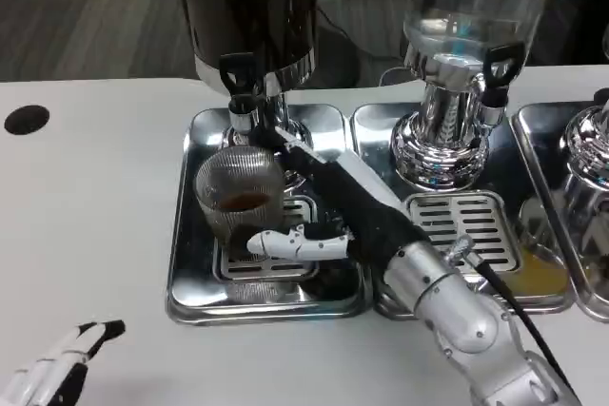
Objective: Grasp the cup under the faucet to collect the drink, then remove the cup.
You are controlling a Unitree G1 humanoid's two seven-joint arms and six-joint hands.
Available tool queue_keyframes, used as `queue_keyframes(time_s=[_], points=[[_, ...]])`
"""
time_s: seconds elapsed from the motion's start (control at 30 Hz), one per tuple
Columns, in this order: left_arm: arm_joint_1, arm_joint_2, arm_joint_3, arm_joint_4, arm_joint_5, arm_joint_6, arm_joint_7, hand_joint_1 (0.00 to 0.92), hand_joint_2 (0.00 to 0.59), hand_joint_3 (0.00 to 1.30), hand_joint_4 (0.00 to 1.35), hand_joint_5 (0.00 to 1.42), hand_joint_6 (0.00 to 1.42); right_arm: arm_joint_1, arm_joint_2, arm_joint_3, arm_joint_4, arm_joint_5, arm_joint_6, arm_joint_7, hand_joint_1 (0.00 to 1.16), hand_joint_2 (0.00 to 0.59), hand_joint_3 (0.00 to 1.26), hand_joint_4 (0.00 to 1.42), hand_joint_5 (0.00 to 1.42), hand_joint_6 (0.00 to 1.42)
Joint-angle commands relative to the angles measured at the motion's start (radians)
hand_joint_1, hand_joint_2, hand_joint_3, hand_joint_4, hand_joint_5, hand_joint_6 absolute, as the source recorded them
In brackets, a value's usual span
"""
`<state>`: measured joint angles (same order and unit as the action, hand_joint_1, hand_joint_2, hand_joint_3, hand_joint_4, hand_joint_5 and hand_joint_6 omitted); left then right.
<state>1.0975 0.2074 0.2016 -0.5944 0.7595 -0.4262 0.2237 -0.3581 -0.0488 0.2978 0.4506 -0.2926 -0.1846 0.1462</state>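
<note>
Cup (239, 191) stands on the drip tray (190, 263) beneath the faucet (244, 106) of the dark dispenser (249, 7), holding some brown liquid. Right hand (309, 225) is open beside the cup, fingers not gripping it. Left hand (62, 363) hovers empty above the table (86, 197), fingers loosely spread.

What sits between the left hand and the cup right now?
In the head view, only bare white table and the drip tray's raised left rim separate the left hand from the cup, which the right hand is open beside.
</note>
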Motion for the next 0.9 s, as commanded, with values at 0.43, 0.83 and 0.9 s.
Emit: queue_keyframes(time_s=[0.43,0.83,0.9], points=[[0.035,-0.027,0.034,0.030,-0.008,-0.049,0.007,0.000,0.044,0.23,0.16,0.21,0.40,-0.023,0.026,0.011,0.037,-0.023,-0.017,-0.067,0.72,0.087,0.00,0.01,0.03,0.00],[0.052,-0.030,0.044,0.040,-0.012,-0.064,0.006,0.000,0.044,0.24,0.17,0.22,0.40,-0.059,0.056,0.010,0.131,-0.023,-0.047,-0.092,0.71,0.086,0.02,0.04,0.05,0.00],[0.057,-0.029,0.048,0.044,-0.014,-0.070,0.005,0.000,0.044,0.24,0.17,0.22,0.40,-0.069,0.063,0.009,0.148,-0.021,-0.054,-0.099,0.71,0.087,0.02,0.04,0.05,0.00]])
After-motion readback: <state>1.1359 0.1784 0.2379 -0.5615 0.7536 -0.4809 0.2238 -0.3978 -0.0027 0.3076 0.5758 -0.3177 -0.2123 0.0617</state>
